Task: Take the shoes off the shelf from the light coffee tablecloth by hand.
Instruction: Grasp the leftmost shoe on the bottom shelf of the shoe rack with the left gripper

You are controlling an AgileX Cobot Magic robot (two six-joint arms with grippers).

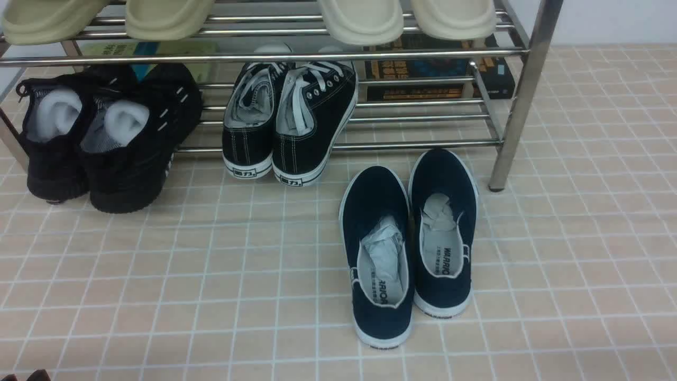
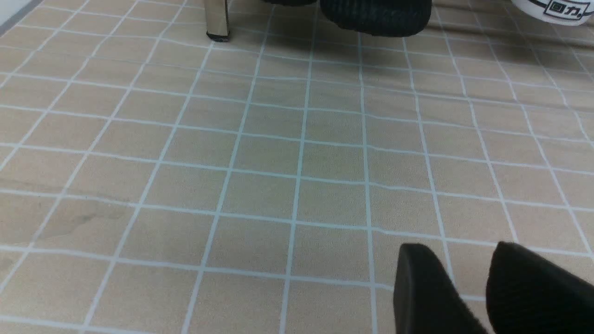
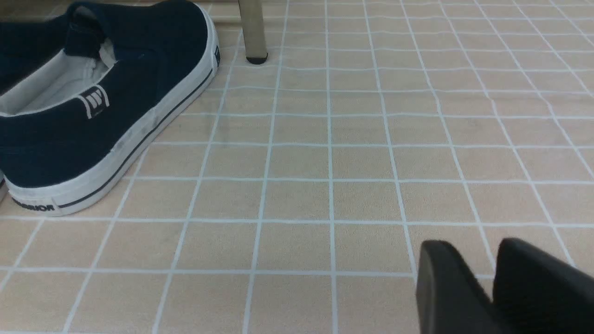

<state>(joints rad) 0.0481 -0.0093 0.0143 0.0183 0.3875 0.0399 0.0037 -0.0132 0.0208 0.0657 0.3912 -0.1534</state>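
The whole tabletop is covered by the light coffee tablecloth (image 1: 211,296), beige with a thin white grid; a pale wall (image 1: 608,21) shows behind. The shelf (image 1: 523,95) is chrome tubing. The shoes (image 1: 106,137) sit at its left end on the bottom tier, heels toward me and jutting out over the cloth. Next to them are canvas lace-ups (image 1: 291,127) with Chinese characters on the heel tabs. Navy slip-ons (image 1: 412,248) lie on the cloth in front of the shelf, with "WARRIOR" printed on the insoles. Dark books (image 1: 433,69) lie behind the shelf, their writing too small to read. My left tool (image 2: 459,248) and right tool (image 3: 473,243) hang low over bare cloth, tips slightly apart, pinching nothing.
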